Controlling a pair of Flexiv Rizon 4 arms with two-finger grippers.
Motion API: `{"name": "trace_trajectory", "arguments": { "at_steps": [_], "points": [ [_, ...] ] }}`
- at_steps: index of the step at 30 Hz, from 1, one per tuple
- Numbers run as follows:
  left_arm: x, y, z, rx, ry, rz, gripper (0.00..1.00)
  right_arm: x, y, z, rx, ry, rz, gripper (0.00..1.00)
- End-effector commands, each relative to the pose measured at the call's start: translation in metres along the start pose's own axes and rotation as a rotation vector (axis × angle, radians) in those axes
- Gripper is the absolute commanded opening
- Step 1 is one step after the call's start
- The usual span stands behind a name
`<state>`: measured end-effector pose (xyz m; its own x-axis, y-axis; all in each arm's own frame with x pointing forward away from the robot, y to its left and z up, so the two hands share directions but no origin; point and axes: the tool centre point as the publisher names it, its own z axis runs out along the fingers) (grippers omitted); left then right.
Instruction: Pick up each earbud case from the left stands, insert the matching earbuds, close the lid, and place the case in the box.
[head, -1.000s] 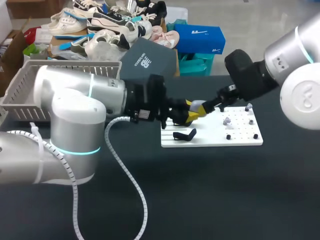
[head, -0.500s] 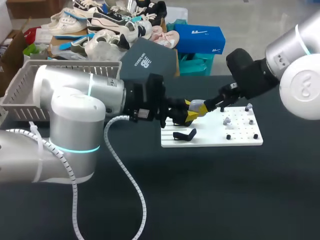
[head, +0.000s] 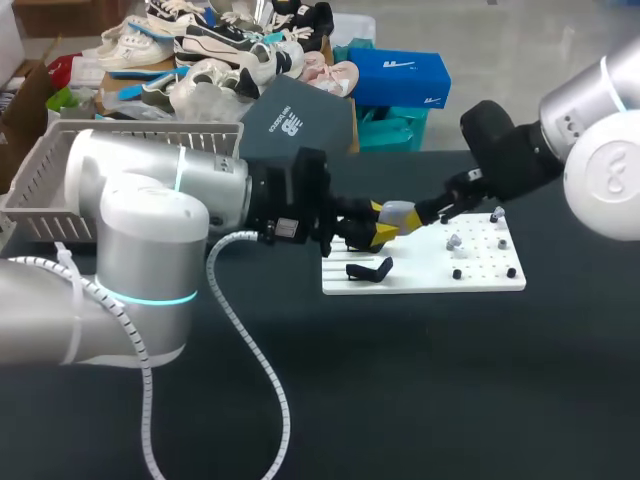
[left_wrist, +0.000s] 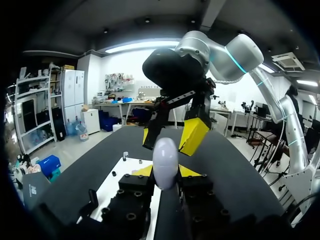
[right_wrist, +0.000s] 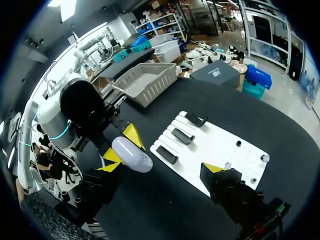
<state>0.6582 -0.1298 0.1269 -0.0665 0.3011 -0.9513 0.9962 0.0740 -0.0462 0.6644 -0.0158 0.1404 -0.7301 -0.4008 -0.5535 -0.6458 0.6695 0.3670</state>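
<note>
Left wrist view: left pincer (left_wrist: 165, 171) grips the earbud case (left_wrist: 165, 159); right pincer (left_wrist: 169, 142) gapes open just beyond.

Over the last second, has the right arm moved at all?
Yes: the right arm has pulled back slightly rightward, judged against the white board.

A wide table (head: 430, 390) with a matte black top filling most of the head view, its far edge running along the back, the same dark surface spreading beneath both wrist views, catching soft, even light
</note>
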Motion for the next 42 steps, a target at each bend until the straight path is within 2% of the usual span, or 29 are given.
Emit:
{"name": "trace_trajectory", "arguments": {
  "at_steps": [1, 15, 19, 25, 31, 42],
  "points": [
    [0.001, -0.002, -0.002, 0.004, -0.001, 0.002, 0.0, 0.002, 0.001, -0.002, 0.003, -0.005, -0.001, 1.0],
    [0.012, -0.015, -0.002, 0.032, 0.017, 0.04, 0.0, 0.004, 0.002, -0.008, 0.019, -0.006, -0.006, 1.0],
    [0.019, -0.016, 0.0, 0.005, 0.007, 0.078, 0.0, 0.008, 0.005, -0.014, 0.043, -0.016, 0.004, 1.0],
    [0.019, -0.013, 0.006, -0.055, -0.063, 0.139, 0.0, 0.019, 0.012, -0.031, 0.109, -0.055, 0.001, 1.0],
    [0.017, -0.012, 0.013, -0.075, -0.12, 0.176, 0.0, 0.033, 0.012, -0.047, 0.159, -0.071, 0.011, 1.0],
    [0.016, 0.001, 0.034, -0.121, -0.175, 0.235, 0.0, 0.052, -0.01, -0.059, 0.18, -0.09, 0.055, 1.0]
  ]
}}
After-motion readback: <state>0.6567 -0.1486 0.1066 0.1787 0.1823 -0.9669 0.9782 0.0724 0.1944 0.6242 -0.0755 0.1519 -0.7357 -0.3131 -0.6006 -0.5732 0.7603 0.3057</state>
